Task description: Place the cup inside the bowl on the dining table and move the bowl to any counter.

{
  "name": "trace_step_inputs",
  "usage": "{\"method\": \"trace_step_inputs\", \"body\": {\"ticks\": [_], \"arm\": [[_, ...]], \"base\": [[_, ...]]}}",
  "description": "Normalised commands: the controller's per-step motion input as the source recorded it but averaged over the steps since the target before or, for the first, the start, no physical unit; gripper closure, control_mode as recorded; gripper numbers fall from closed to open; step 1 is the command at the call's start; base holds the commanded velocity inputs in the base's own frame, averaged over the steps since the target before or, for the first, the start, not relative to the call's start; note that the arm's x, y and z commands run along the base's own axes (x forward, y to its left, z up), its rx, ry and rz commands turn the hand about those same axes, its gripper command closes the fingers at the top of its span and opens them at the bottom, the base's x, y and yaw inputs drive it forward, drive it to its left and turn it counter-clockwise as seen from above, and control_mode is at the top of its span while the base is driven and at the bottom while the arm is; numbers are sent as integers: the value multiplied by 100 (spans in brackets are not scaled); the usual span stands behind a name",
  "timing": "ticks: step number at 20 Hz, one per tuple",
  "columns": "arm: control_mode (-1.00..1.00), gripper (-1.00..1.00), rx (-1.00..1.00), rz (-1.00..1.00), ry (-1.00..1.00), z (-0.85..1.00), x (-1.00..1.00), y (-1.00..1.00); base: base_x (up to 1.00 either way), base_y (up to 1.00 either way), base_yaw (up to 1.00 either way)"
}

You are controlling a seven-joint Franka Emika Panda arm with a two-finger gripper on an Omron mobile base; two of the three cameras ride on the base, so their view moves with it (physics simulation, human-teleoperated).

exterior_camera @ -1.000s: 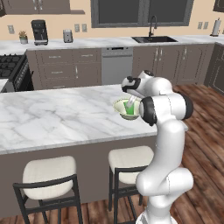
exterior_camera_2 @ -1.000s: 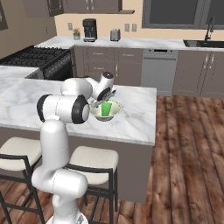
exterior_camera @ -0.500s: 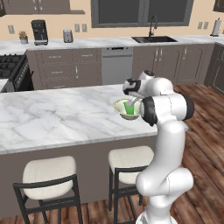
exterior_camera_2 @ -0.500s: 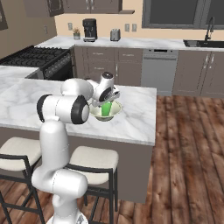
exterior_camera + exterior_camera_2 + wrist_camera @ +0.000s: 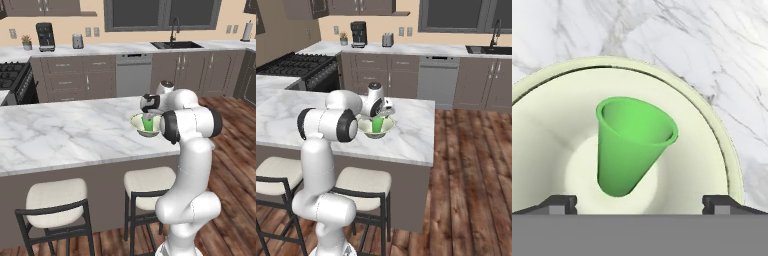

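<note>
We are looking straight down past our gripper [image 5: 640, 202], whose jaws are standing spread as wide as they go with nothing between them, the two dark fingertips [image 5: 558, 204] sitting well apart on either side of the cup [image 5: 632, 145]. The green cup is leaning over inside the bowl [image 5: 712, 150], on its pale bottom and apart from both fingers. The bowl [image 5: 145, 126] is resting on the dining table [image 5: 60, 135] near its end by the wooden floor, with our hand hovering just above it, and the counter [image 5: 406, 49] is running along the beige wall well beyond.
</note>
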Motion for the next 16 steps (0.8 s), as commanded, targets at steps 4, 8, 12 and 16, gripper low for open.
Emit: {"method": "trace_step_inputs", "body": {"ticks": [4,8,12,16], "arm": [[-100,-100,6,-30,0,0,0,-25],[-100,-100,8,-27,0,0,0,-35],[-100,-100,16,-23,1,0,0,-51],[-100,-100,21,-16,0,0,0,-48]], "base": [[0,0,0],[0,0,0],[0,0,0],[0,0,0]]}}
